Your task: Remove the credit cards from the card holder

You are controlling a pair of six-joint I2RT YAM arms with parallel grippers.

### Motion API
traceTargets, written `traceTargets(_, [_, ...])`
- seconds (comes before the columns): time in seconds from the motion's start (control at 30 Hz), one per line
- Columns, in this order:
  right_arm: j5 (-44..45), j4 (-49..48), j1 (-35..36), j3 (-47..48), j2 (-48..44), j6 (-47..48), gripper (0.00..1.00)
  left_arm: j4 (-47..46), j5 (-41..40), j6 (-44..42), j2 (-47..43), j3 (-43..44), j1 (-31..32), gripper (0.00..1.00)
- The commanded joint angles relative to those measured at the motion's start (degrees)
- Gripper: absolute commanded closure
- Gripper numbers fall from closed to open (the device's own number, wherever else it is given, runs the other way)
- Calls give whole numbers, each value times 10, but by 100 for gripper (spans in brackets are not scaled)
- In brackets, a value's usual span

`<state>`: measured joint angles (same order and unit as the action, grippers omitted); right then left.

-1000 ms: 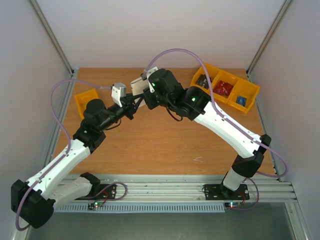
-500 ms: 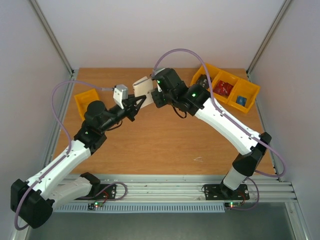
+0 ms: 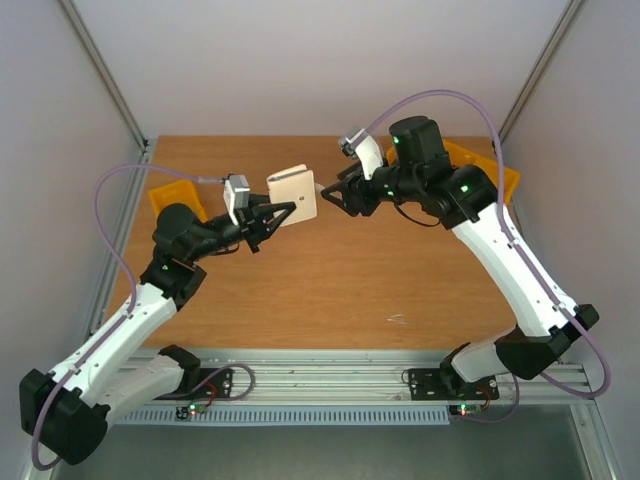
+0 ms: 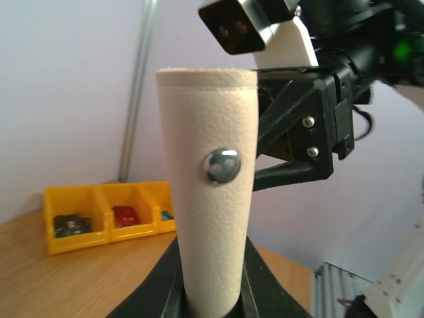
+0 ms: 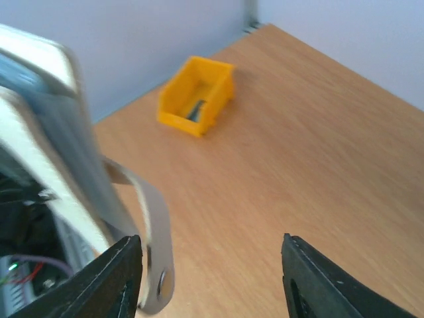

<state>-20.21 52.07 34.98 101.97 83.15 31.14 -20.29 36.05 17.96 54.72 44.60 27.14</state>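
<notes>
The card holder is a grey-beige folding wallet, held upright above the table in my left gripper, which is shut on its lower edge. In the left wrist view the card holder shows its outer side with a metal snap, its base between the jaws of my left gripper. My right gripper is open and empty just right of the holder. In the right wrist view the card holder gapes slightly, showing a blue-grey inside, and its snap strap hangs loose beside my right gripper. The credit cards are hidden.
A small yellow bin stands at the back left and also shows in the right wrist view. A row of yellow bins with small items stands at the back right, mostly behind my right arm in the top view.
My right gripper has drawn back to the right, off the card holder, and the arm has swung outward. My left gripper has shifted slightly with the holder; its strap now hangs loose.
</notes>
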Motion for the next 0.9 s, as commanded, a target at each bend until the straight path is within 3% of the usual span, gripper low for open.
traceTargets(0.0, [-183, 28, -5, 25, -7, 51, 41, -73, 117, 25, -11, 14, -12, 100])
traceTargets(0.27, [-201, 20, -5, 30, -3, 57, 45, -98, 154, 15, -2, 21, -16, 100])
traceTargets(0.47, [-203, 75, -22, 51, -17, 128, 47, -108, 181, -2, 0, 24, -24, 100])
traceTargets(0.63, [-210, 145, -23, 105, 23, 136, 49, -111, 187, -7, 4, 27, -24, 100])
traceTargets(0.87, [-245, 115, -14, 111, 32, 115, 50, -110, 193, -11, 6, 30, -24, 100])
